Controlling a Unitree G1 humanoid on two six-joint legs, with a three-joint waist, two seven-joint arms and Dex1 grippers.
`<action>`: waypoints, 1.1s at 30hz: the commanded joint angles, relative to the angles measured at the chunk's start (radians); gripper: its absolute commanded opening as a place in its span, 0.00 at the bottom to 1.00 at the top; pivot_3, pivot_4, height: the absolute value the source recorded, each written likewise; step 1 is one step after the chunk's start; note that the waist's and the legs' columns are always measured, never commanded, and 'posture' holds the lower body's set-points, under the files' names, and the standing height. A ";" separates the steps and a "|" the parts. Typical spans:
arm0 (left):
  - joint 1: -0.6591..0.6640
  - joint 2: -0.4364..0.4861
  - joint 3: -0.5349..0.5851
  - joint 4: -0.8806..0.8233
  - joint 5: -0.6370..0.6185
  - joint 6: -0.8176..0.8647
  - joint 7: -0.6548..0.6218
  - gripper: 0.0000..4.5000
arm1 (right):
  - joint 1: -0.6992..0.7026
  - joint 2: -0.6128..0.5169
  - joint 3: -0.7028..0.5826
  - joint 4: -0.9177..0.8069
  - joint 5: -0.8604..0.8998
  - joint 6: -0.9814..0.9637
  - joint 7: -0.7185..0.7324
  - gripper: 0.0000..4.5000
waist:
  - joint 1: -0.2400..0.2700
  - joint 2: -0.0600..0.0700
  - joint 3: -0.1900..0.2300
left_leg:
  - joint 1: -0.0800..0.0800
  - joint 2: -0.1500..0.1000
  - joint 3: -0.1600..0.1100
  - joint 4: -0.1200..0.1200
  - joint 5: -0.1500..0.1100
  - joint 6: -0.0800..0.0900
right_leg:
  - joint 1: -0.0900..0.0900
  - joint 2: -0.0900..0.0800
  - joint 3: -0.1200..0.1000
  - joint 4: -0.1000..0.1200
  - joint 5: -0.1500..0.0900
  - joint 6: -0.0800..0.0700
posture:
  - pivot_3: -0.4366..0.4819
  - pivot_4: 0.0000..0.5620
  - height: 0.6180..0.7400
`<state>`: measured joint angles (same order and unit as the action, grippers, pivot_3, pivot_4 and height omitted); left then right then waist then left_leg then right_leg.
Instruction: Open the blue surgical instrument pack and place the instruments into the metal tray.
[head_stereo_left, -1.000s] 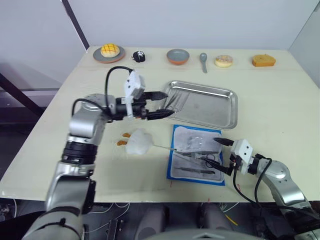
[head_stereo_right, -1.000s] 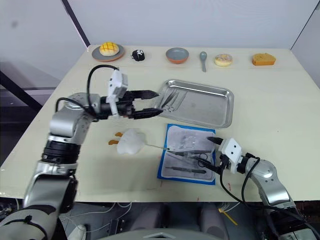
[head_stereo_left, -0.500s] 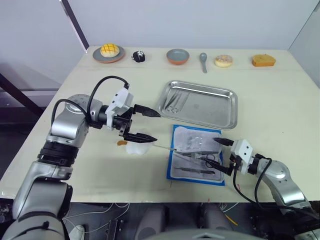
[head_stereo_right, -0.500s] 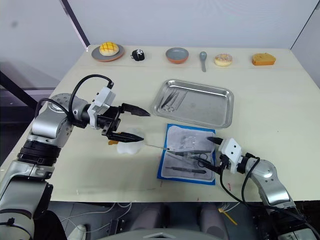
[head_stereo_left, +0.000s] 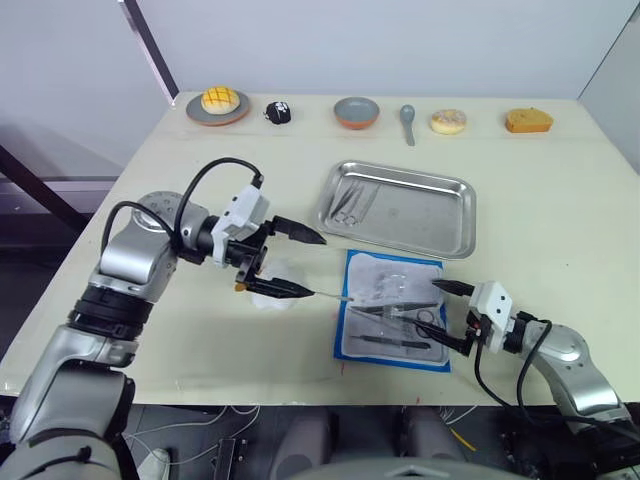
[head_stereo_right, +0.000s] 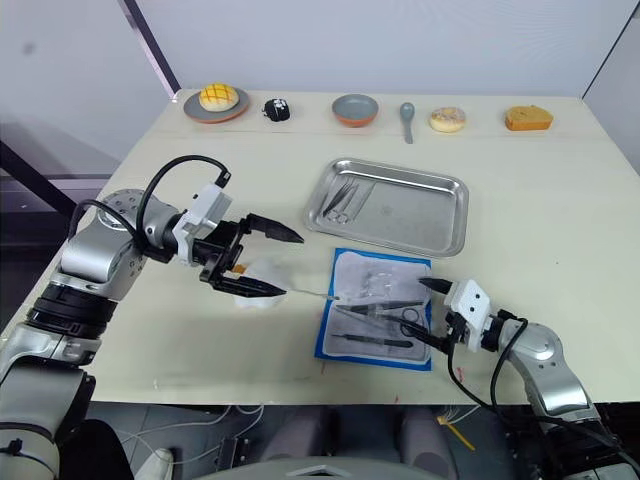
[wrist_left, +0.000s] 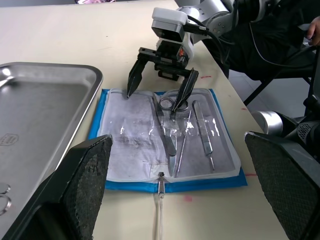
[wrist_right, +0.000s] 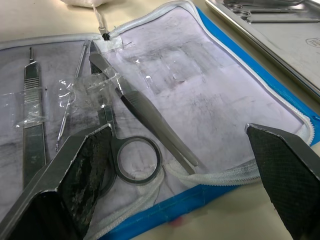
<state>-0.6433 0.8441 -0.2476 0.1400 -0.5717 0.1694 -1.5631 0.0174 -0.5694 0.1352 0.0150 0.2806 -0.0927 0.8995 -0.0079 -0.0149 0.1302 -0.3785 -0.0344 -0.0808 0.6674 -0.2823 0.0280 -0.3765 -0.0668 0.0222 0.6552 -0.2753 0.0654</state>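
The blue surgical instrument pack (head_stereo_left: 394, 311) lies unzipped and flat near the table's front edge, grey-white lining up. Several instruments (wrist_left: 176, 131) lie on the lining: ring-handled scissors (wrist_right: 131, 161), forceps (wrist_right: 152, 122) and slim handles. The metal tray (head_stereo_left: 428, 216) sits just behind the pack, with instruments (head_stereo_left: 350, 204) at its left end. My left gripper (head_stereo_left: 313, 267) is open, left of the pack, fingers above and beside a white toy figure (head_stereo_left: 281, 277). My right gripper (head_stereo_left: 446, 316) is open at the pack's right edge, by the ring handles.
A thin cord (head_stereo_left: 327, 295) runs from the pack's zipper to the white figure. Along the far edge stand a plate with a yellow bun (head_stereo_left: 220, 102), a small black object (head_stereo_left: 277, 113), a grey bowl (head_stereo_left: 357, 112), a spoon (head_stereo_left: 408, 122), a doughnut (head_stereo_left: 448, 121) and an orange cake (head_stereo_left: 527, 121).
My left gripper drew back from the tray's left end to the white figure, then edged right toward the pack. Instruments now lie in the tray. The right gripper shifted slightly right.
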 joint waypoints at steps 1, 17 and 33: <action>0.002 -0.020 0.008 -0.027 0.021 -0.022 -0.051 0.99 | 0.052 -0.042 0.010 0.084 -0.057 0.045 0.020 1.00 | -0.001 0.000 0.001 | 0.000 0.000 0.000 0.000 0.000 0.000 | 0.000 0.000 0.000 0.000 0.000 0.000 | 0.48 0.27 1.00; 0.041 -0.194 -0.062 -0.015 0.219 -0.073 0.077 0.99 | 0.047 -0.010 0.027 0.092 -0.077 0.043 -0.002 1.00 | -0.003 0.000 0.002 | 0.000 0.000 0.000 0.000 0.000 0.000 | 0.000 0.000 0.001 0.000 0.000 0.000 | 0.48 0.27 1.00; -0.014 -0.405 -0.144 0.285 0.492 -0.314 0.207 0.99 | 0.030 0.011 0.046 0.106 -0.090 0.035 -0.018 1.00 | -0.007 0.000 0.002 | 0.000 0.001 0.000 0.000 0.000 0.000 | 0.000 0.003 0.001 0.002 0.000 0.000 | 0.48 0.27 1.00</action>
<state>-0.6303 0.4538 -0.3931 0.4091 -0.0967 -0.1086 -1.3676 0.0134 -0.5531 0.1380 0.0215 0.2820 -0.0944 0.8958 -0.0149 -0.0150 0.1321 -0.3783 -0.0334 -0.0806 0.6679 -0.2822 0.0279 -0.3765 -0.0642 0.0235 0.6568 -0.2752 0.0654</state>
